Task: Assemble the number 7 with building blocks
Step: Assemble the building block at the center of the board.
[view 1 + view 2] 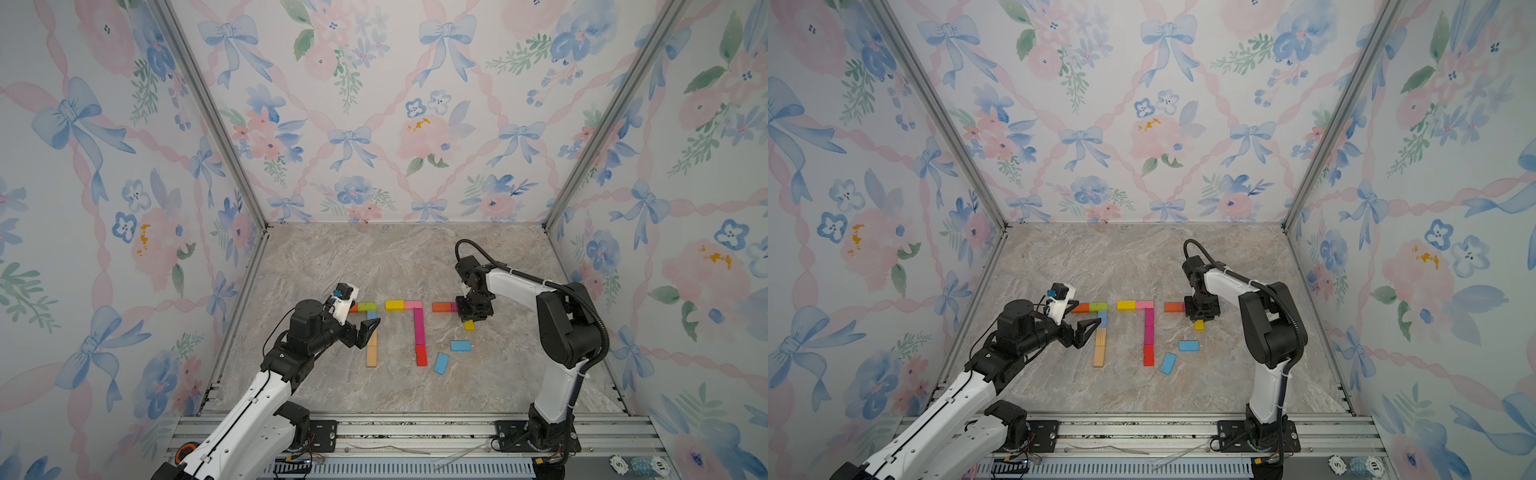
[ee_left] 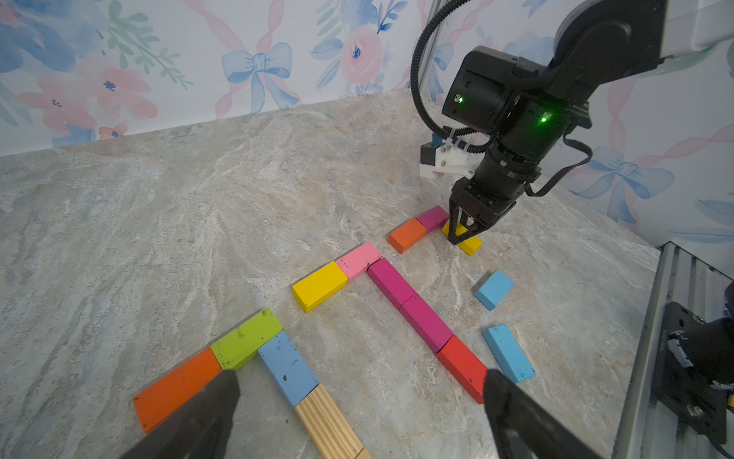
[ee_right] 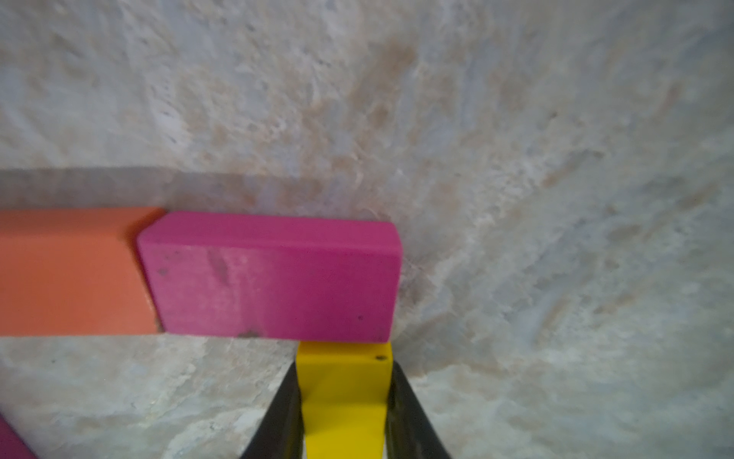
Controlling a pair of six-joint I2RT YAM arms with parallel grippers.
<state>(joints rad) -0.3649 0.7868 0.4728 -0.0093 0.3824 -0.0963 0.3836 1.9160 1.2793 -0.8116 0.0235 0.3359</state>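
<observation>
Top views, left gripper (image 1: pixel 366 332): is hovering over the left figure with its jaws standing wide apart, gripping nothing.
Top views, right gripper (image 1: pixel 471 319): is pointing down at the table (image 1: pixel 374 257) and pinching the gripped yellow block (image 1: pixel 469 325), which is peeking out beneath it in both top views.
Top views, left figure: the left orange block (image 1: pixel 354 308) and the green block (image 1: pixel 367 307) are forming a bar, with the blue block (image 1: pixel 372 314) and the plain wood stem (image 1: pixel 372 351) running down from the green end.
Top views, middle figure: the yellow bar block (image 1: pixel 394 305) and the pink block (image 1: pixel 412 304) are lying end to end, with the magenta stem (image 1: pixel 419 328) and the red block (image 1: pixel 421 355) descending from the pink one.
Top views, right figure: the right orange block (image 1: pixel 441 306) is touching the end magenta block (image 1: pixel 454 306), which is partly hiding under the gripper.
Top views, loose pieces: the level light blue block (image 1: pixel 460 345) and the tilted light blue block (image 1: pixel 441 363) are lying apart, beside the red block.
Left wrist, left gripper (image 2: pixel 361 381): its fingers (image 2: pixel 198 413) are spreading wide at the frame's edge, nothing between them.
Left wrist, right gripper (image 2: pixel 462 236): is standing upright, clamping the gripped yellow block (image 2: pixel 472 245) down at table level beside the end magenta block (image 2: pixel 433 217).
Right wrist, right gripper (image 3: pixel 344 421): its fingers (image 3: pixel 286 413) are squeezing both long sides of the gripped yellow block (image 3: pixel 343 371).
Right wrist, block position: its end is meeting the long side of the end magenta block (image 3: pixel 270 278), by the corner away from the right orange block (image 3: pixel 71 274).
</observation>
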